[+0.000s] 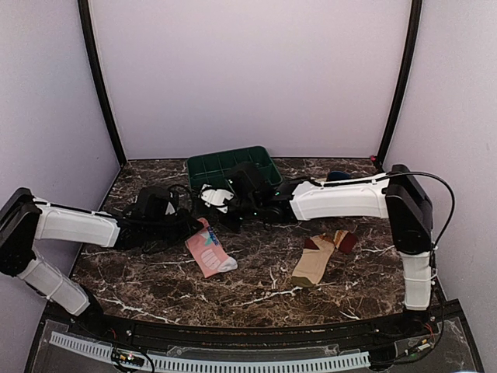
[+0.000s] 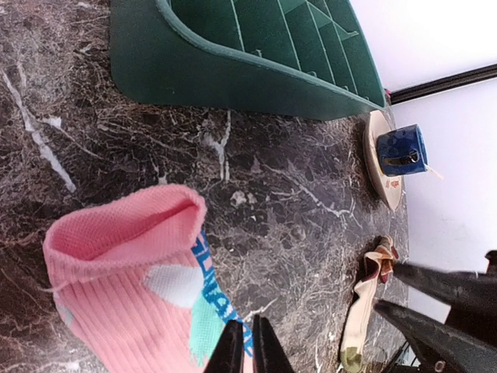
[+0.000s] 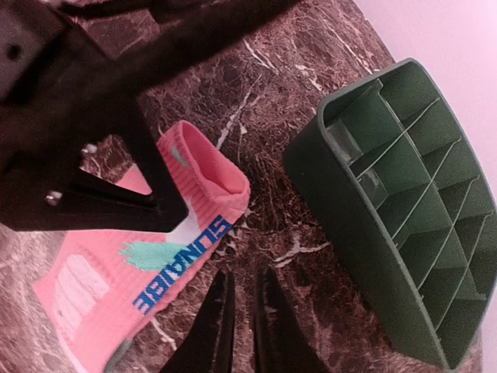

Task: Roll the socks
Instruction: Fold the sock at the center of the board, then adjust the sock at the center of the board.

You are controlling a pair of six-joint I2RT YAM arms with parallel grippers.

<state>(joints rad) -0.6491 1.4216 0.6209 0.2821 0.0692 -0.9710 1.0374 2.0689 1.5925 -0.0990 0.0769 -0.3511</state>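
Two socks lie flat and unrolled on the dark marble table [image 1: 155, 272], well apart from each other. The pink sock [image 1: 210, 250] is left of centre, its open cuff towards the green compartment tray [image 1: 227, 165] at the back. The tan sock [image 1: 317, 262], with its maroon end, lies to the right. From above, both arms meet over the pink sock's cuff in one dark tangle, so neither gripper can be made out there and the cuff is partly covered. In the left wrist view the left gripper [image 2: 249, 322] has its fingers pressed almost together, with only a thin slit between them. Its tips sit at the sock's printed edge, but whether any fabric is pinched is not clear. The right gripper [image 3: 244, 273] hangs just beside the cuff, on the tray side. Its fingers are a narrow gap apart with bare marble showing between them, gripping nothing. Far back on the right, a blue cup [image 2: 401, 150] sits on a pale plate [image 2: 380, 175]; from above, the right arm hides most of both.
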